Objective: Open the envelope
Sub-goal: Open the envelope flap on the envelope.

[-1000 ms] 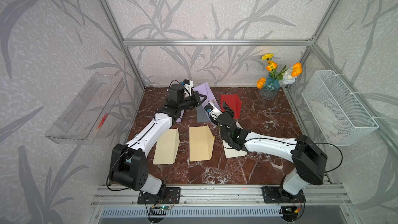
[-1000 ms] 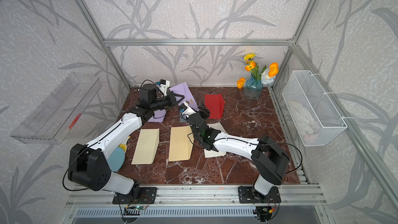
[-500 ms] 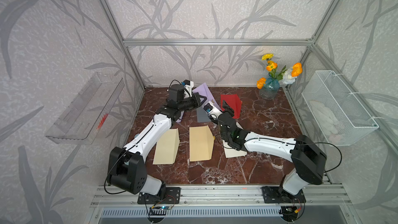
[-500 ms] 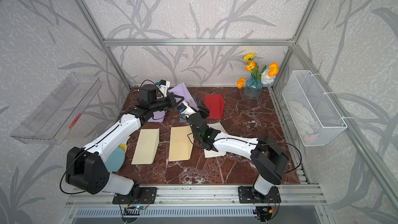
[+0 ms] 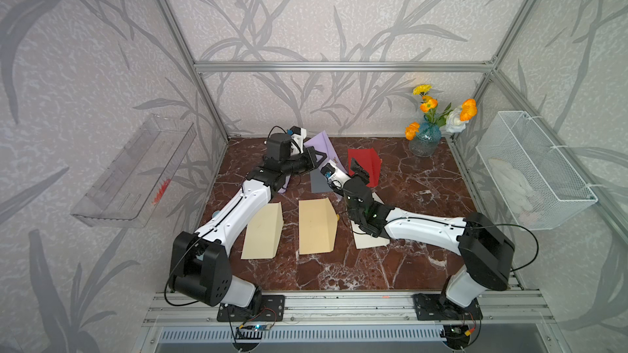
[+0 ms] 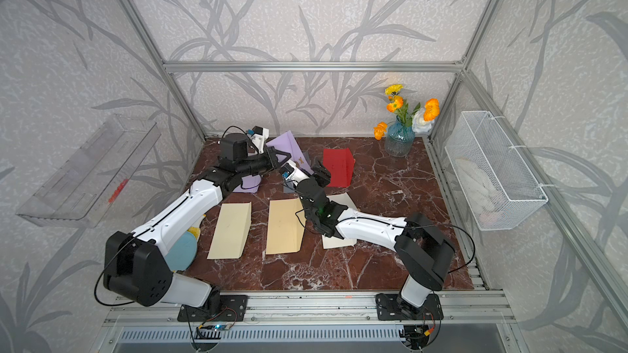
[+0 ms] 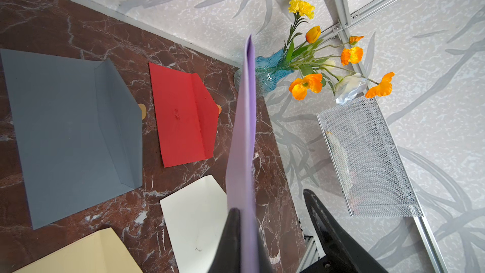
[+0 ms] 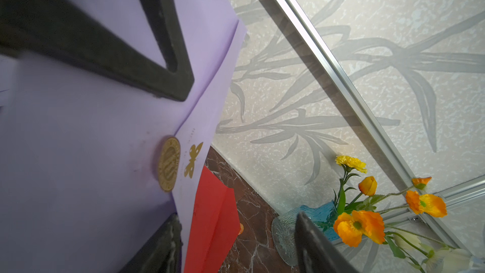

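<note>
A purple envelope is held up off the table at the back, with my left gripper shut on its edge. In the left wrist view the purple envelope shows edge-on. In the right wrist view its face fills the left part of the frame, with a round gold seal and a gold butterfly sticker beside the flap's edge. My right gripper is open just in front of the envelope's lower part. Nothing sits between its fingers.
A grey envelope, a red one, two tan ones and a white one lie on the marble table. A blue vase of flowers stands back right. A wire basket hangs on the right wall, a clear tray on the left.
My right gripper has stayed in place, just in front of the purple envelope. The left gripper still holds the envelope in about the same place.
</note>
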Robot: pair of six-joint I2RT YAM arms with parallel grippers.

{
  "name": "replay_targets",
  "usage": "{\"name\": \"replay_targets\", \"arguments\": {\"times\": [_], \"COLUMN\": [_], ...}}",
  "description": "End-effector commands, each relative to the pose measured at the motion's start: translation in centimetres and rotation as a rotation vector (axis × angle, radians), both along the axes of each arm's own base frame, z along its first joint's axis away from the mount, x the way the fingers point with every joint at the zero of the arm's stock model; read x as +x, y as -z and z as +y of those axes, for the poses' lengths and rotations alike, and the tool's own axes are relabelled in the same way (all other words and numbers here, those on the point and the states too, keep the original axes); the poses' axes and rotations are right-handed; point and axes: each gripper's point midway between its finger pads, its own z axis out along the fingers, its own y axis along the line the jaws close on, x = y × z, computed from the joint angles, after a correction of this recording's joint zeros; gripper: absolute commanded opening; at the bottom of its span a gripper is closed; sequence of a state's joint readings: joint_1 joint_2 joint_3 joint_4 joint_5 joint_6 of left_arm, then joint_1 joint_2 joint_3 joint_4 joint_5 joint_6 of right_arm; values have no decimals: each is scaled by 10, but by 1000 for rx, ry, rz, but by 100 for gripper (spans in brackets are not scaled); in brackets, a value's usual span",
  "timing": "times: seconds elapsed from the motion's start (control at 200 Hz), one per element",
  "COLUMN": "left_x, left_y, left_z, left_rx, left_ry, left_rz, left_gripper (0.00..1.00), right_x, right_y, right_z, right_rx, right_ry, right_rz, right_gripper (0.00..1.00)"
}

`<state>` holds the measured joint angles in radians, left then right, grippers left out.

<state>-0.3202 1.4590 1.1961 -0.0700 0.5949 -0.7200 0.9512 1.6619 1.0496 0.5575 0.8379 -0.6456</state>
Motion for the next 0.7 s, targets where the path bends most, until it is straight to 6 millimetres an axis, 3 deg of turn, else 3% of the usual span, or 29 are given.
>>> {"name": "replay_targets", "arguments": {"times": [0.0, 0.7], "left_x": [-11, -15], "left_y": [-17, -20], "left_z": [-6, -8], "left_rx": [-4, 0], "left_ry": [45, 63], "left_rz": [-29, -34], "left_gripper": [0, 0], "right_x": [4, 6], "right_y": [-15, -12], "right_z": [1, -5], "right_rx": [48, 14], "right_ry": [25, 54], "right_rz": [-41, -51], "right_gripper": [69, 71]}}
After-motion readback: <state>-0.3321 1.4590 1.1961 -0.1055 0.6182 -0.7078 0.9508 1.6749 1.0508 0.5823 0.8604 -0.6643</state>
